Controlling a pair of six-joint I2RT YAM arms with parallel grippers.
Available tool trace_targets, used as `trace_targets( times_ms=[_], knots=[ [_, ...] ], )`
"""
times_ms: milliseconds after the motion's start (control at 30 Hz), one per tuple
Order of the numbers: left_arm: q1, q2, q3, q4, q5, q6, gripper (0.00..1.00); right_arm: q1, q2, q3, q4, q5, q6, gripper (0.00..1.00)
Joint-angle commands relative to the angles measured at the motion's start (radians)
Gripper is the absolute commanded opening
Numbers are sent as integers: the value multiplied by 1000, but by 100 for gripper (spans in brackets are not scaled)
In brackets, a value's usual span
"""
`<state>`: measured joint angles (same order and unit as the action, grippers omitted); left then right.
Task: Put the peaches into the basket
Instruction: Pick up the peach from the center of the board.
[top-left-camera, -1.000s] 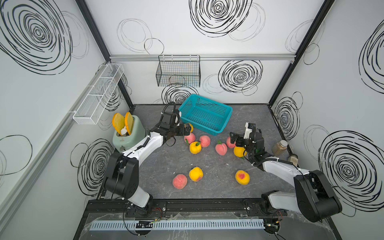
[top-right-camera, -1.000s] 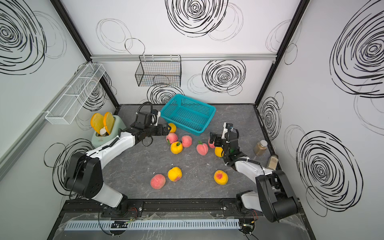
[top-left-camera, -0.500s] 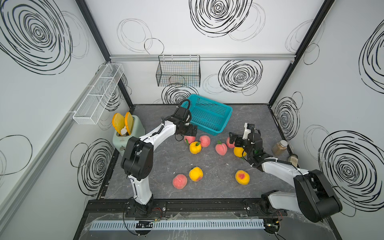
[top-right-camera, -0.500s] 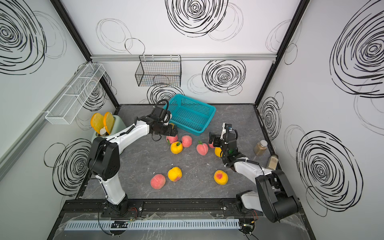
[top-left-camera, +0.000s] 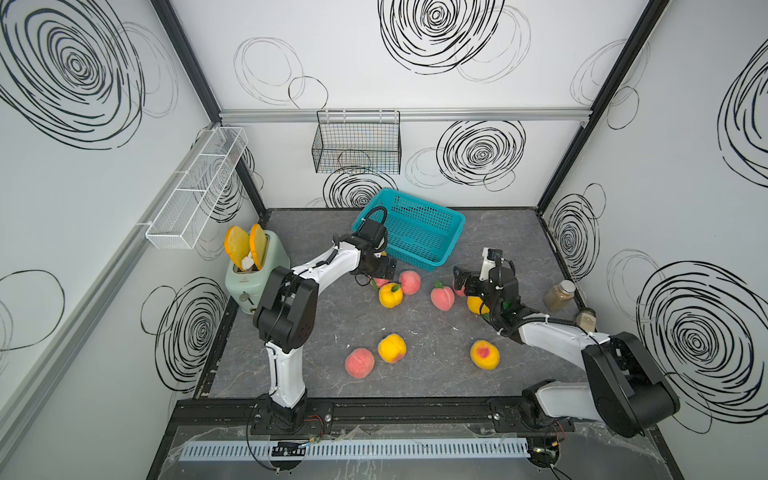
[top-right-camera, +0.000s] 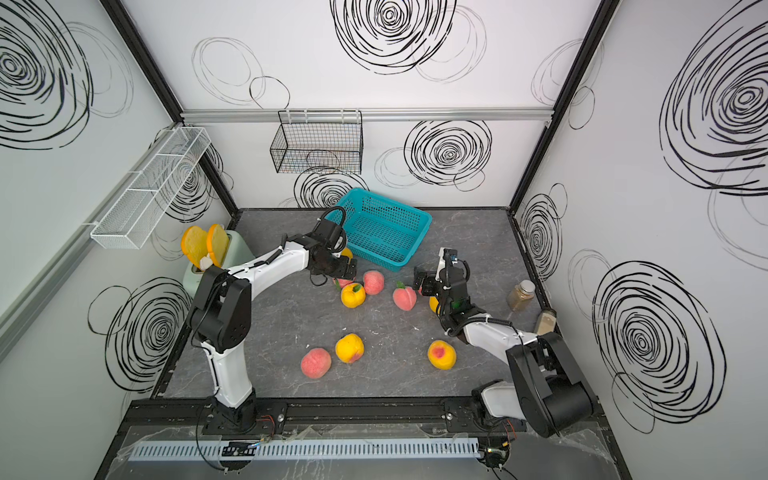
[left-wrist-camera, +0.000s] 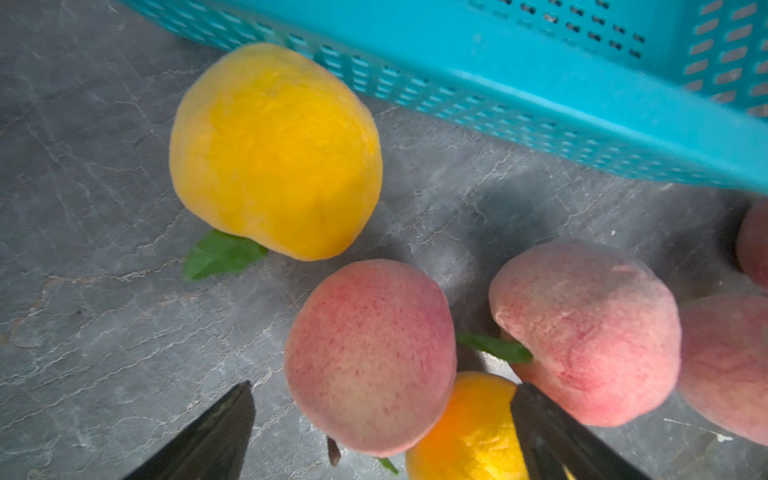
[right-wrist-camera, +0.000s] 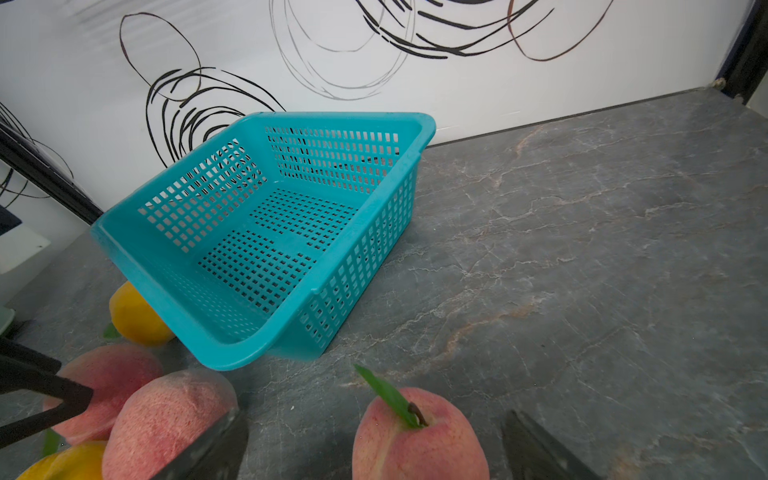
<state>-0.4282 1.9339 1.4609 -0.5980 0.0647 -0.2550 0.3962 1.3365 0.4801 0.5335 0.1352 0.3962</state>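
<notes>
Basket: the turquoise rectangular plastic basket with lattice walls (top-left-camera: 415, 232) (top-right-camera: 380, 230) (right-wrist-camera: 266, 249) stands at an angle near the back of the grey marbled tabletop (top-left-camera: 436, 386). Every peach lies outside it.
Peach at the basket: a plain yellow toy peach (left-wrist-camera: 274, 149) (right-wrist-camera: 137, 316) sits tucked under the flared rim of the basket's near wall.
Middle cluster: a fuzzy pink peach (top-left-camera: 409, 282), a yellow leafed peach (top-left-camera: 390, 295) and a pink leafed peach (top-left-camera: 442, 297) lie just in front of the basket.
Front peaches: a pink front peach (top-left-camera: 359, 362) lies just beside a yellow front peach (top-left-camera: 392, 348). A red-blushed yellow peach (top-left-camera: 484, 354) lies well apart to the right.
Left gripper: the left gripper (top-left-camera: 385, 269) (left-wrist-camera: 382, 390) has its jaws spread wide and grips nothing. It hangs by the basket's near corner. In its wrist view a speckled pink peach (left-wrist-camera: 370, 357) lies between the black fingers, unpinched.
Right gripper: the right gripper (top-left-camera: 464, 282) (right-wrist-camera: 376, 415) is equally wide apart and empty. A stemmed pink peach (right-wrist-camera: 419, 436) lies between its fingers in the wrist view. From above it is mostly hidden, so I cannot tell which fruit it is. A half-hidden yellow peach (top-left-camera: 476, 305) shows under the wrist.
Surroundings: a mint-green toaster (top-left-camera: 257, 276) with two yellow toast slices (top-left-camera: 243, 247) stands at the left. A black wire basket (top-left-camera: 357, 147) hangs on the back wall and a white mesh rack (top-left-camera: 195, 191) on the left wall. Two small jars (top-left-camera: 561, 293) stand at the right edge.
</notes>
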Motion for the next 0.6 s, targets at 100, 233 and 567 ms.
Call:
trace_targets(
  times_ms=[100, 233, 567],
  knots=[
    [9, 20, 11, 21, 8, -2, 100, 17, 31, 12, 25, 24, -2, 99],
    [2, 33, 12, 23, 12, 1, 100, 27, 44, 17, 25, 22, 0, 99],
    [-7, 70, 12, 29, 29, 4, 99, 38, 39, 17, 23, 38, -5, 99]
  ],
)
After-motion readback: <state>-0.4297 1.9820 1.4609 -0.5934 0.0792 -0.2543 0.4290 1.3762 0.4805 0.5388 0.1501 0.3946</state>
